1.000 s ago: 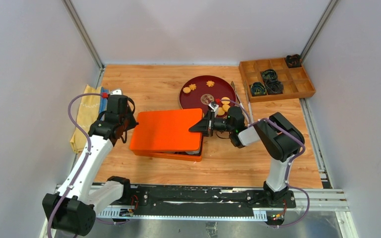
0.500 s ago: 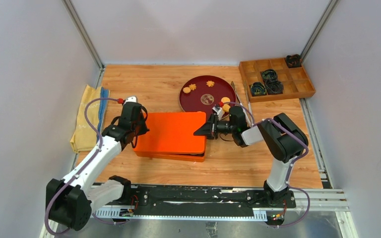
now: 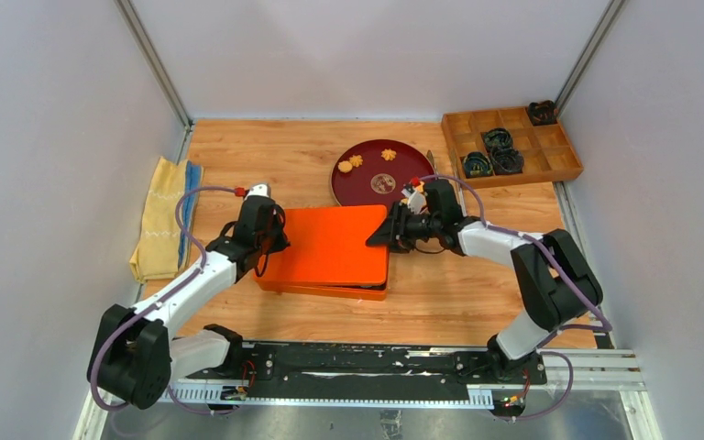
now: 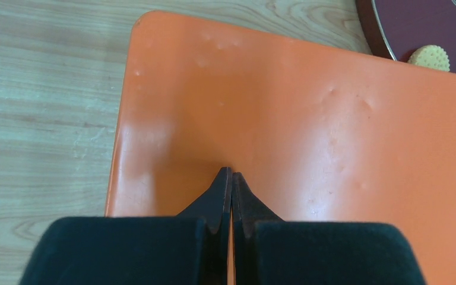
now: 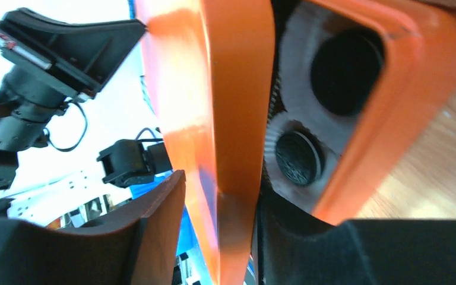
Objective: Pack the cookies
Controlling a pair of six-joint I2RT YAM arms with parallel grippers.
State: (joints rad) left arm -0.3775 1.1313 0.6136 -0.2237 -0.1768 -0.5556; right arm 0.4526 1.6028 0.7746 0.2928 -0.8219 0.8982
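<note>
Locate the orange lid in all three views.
Top external: orange lid mid-table, on the orange box.
Left wrist: orange lid fills most of the frame, shut left hand at bottom centre.
Right wrist: orange lid edge-on, a vertical band at centre, inside the right hand.
Shared landmark: wooden table.

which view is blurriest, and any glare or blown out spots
Right wrist: blurriest, the near edge of the lid is smeared and the background at left is blown out white. Left wrist: a pale sheen on the lid, otherwise clear. Top view: sharp, evenly lit, soft shadows only.
</note>
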